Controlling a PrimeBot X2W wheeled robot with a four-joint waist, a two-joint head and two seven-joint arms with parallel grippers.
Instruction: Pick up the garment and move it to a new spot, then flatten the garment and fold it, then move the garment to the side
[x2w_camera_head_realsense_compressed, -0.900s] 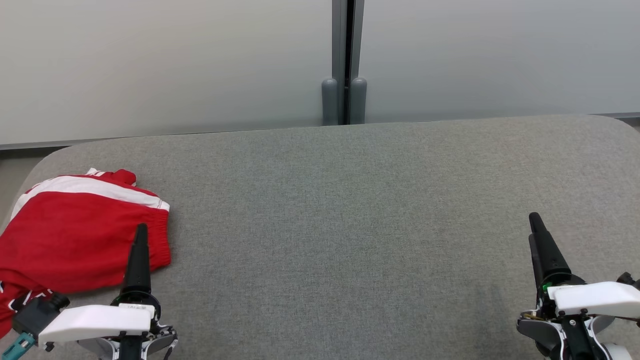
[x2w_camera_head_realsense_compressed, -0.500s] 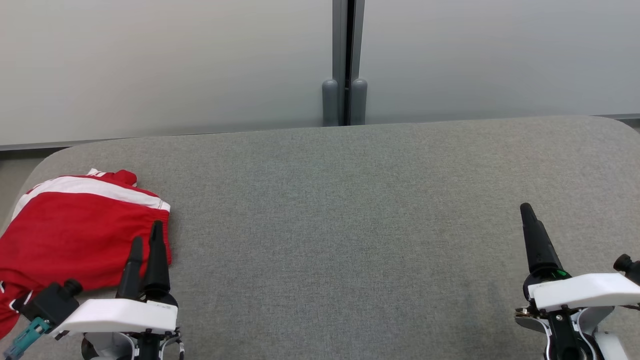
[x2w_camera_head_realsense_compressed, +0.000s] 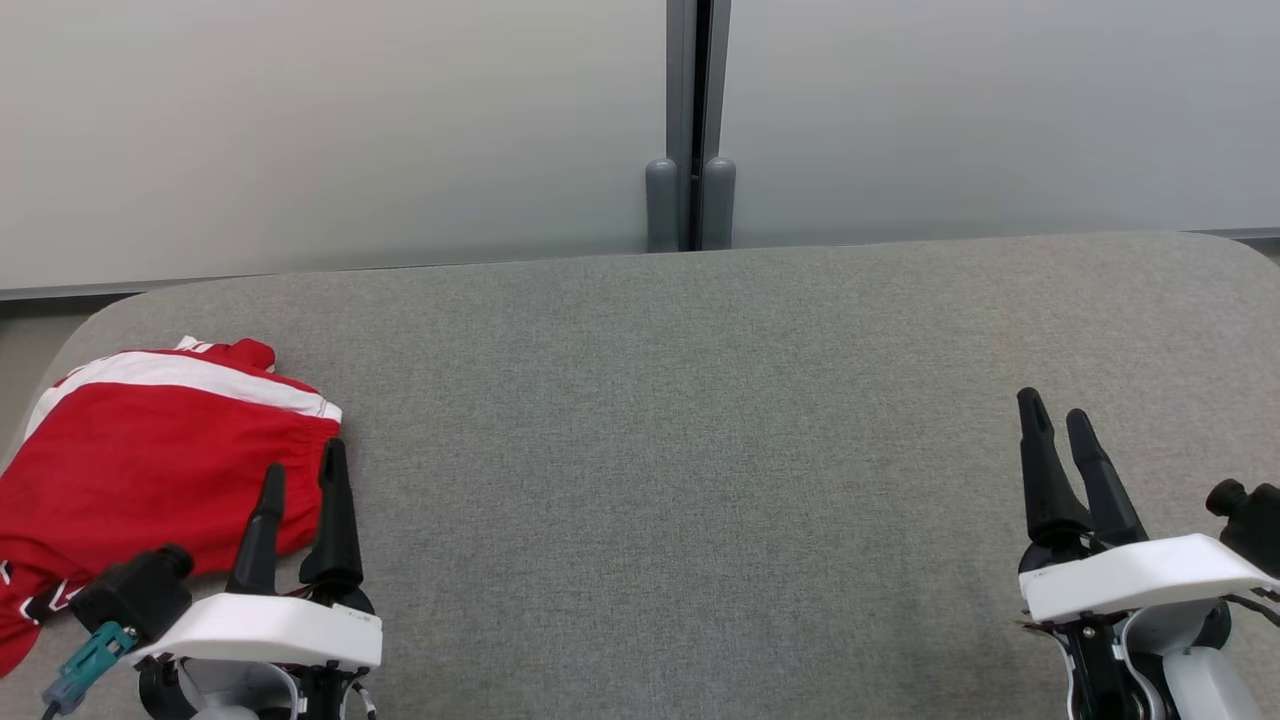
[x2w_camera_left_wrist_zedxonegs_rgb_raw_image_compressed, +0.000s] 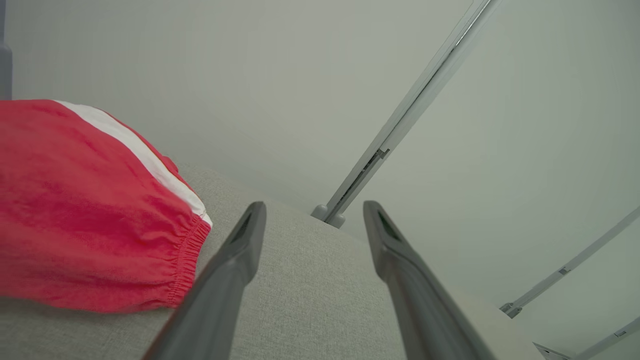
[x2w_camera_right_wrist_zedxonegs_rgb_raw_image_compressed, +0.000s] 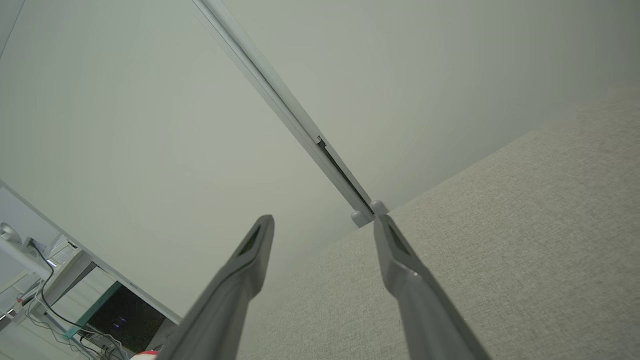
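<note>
The red garment (x2w_camera_head_realsense_compressed: 150, 460) is lying in a compact bundle at the left end of the grey counter (x2w_camera_head_realsense_compressed: 700, 450), apparently already folded and set aside. The left pincer (x2w_camera_head_realsense_compressed: 303, 458) is hovering just beside its elastic hem, spread wide and holding nothing. The right pincer (x2w_camera_head_realsense_compressed: 1053, 405), likewise open and empty, is waiting well apart at the counter's right, seemingly not needed.

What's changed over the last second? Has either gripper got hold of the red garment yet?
Both grippers turned at the wrist: one finger showed edge-on, now two spread fingers each. The left gripper edged right, by the elastic hem of the red garment; the right gripper advanced up the view and slightly left. Nothing grasped; both open. The red garment and grey padded surface lie unchanged.
</note>
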